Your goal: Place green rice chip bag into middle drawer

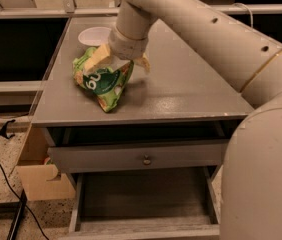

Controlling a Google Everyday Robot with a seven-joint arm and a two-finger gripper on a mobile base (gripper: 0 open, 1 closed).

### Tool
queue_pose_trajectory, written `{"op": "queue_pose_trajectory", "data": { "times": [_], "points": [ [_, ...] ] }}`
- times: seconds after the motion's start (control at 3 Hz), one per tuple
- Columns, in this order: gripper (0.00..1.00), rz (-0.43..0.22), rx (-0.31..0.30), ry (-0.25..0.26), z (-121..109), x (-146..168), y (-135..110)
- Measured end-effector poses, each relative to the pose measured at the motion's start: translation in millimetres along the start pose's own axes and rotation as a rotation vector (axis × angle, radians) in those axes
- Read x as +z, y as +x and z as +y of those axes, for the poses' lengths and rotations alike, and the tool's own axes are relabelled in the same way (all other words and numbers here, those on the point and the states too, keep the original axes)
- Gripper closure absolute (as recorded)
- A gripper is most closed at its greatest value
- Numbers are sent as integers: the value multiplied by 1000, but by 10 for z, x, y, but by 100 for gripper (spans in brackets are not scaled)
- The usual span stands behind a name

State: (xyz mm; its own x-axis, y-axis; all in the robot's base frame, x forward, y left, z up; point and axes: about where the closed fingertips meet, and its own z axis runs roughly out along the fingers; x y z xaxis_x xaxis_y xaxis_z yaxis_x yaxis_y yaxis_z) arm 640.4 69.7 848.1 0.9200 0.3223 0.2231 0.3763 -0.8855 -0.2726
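Observation:
The green rice chip bag point(102, 81) lies crumpled on the grey cabinet top point(181, 91), near its front left. My gripper point(120, 65) comes down from above onto the bag's upper end. Its fingers are spread: the left finger point(96, 60) rests against the bag's top left, and the right finger point(144, 63) is just right of the bag. The bag still rests on the cabinet top. The middle drawer point(141, 196) is pulled open below, showing its flat grey floor with nothing in it.
A white bowl point(95, 35) stands behind the bag on the cabinet top. The shut grey drawer front with a small knob point(146, 159) is above the open drawer. A cardboard box point(41, 179) and a black cable point(1, 164) are on the floor at left.

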Motion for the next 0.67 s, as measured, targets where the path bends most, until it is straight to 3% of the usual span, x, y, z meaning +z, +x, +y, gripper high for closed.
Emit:
{"op": "queue_pose_trajectory", "data": {
  "times": [0.33, 0.67],
  "points": [
    [0, -51, 70, 171, 120, 111, -83],
    [17, -52, 70, 171, 105, 62, -71]
  ]
}}
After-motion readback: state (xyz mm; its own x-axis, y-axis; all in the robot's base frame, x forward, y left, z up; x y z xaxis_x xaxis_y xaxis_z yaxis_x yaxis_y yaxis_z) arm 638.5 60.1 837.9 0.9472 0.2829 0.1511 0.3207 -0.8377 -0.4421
